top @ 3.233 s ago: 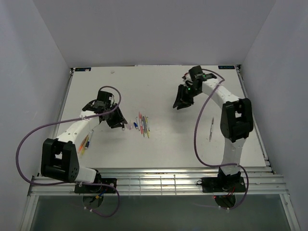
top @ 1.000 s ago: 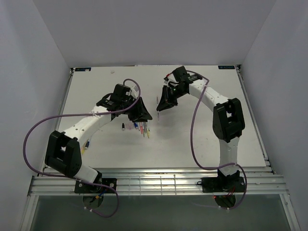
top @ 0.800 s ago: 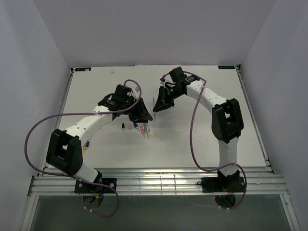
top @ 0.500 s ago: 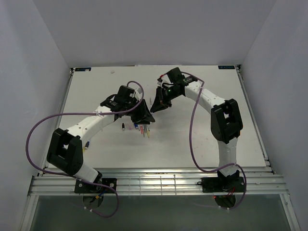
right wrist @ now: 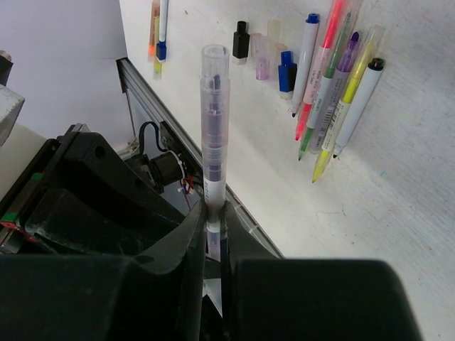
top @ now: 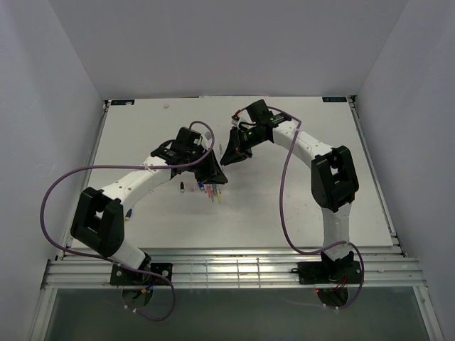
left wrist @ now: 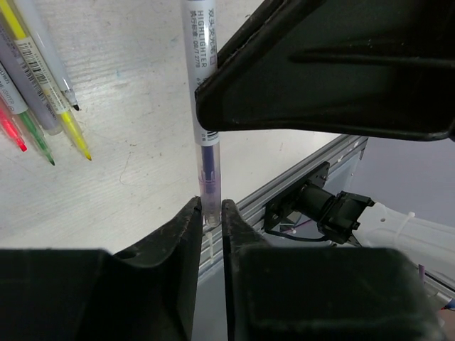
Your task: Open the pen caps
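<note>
Clear cap [left wrist: 208, 170] sits in the closing left pincer [left wrist: 210, 213], right pincer [right wrist: 213, 217] clamping the pen [right wrist: 213, 163] aloft at 12 o'clock of loose pens [top: 212, 190]: best pull straight along its axis, without bending.

The left arm [top: 131, 186] and right arm [top: 307, 147] are white tubular links joined by blocky black joint housings [top: 96, 224]. A loose purple cable [top: 43, 209] trails along each one to the black bases [top: 138, 273]. The left gripper [left wrist: 212, 209] and right gripper [right wrist: 213, 213] are matte black with wedge-shaped fingers.
</note>
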Robot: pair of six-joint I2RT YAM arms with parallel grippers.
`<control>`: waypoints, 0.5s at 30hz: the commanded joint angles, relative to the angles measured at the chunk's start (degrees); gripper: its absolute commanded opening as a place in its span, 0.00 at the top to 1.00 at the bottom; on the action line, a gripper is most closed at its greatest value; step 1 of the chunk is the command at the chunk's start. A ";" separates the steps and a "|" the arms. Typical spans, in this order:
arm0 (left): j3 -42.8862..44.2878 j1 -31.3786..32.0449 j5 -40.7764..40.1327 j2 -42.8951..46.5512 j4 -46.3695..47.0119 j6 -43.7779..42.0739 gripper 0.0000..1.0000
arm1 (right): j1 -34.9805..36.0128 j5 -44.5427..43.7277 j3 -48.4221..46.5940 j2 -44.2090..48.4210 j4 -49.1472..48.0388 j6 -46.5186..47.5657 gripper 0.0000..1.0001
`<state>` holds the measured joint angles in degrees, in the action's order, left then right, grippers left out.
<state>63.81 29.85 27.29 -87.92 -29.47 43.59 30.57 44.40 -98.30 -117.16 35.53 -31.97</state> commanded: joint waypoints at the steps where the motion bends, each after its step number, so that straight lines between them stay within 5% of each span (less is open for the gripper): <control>1: 0.44 0.30 -0.22 0.56 1.00 -0.35 0.74 | 0.63 2.35 0.83 0.71 -2.13 -0.38 0.92; 9: 1.32 0.30 -1.54 0.29 0.12 -0.88 0.75 | 0.99 3.23 2.15 1.32 -2.83 -0.73 0.92; 15: 1.31 0.30 -2.41 0.20 -0.50 -0.97 0.66 | 1.34 4.20 2.94 1.85 -3.89 -1.43 0.92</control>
<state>63.79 29.95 26.02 -87.94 -30.30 43.31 31.11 46.17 -96.09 -117.16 32.84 -32.82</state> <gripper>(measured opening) 0.335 0.122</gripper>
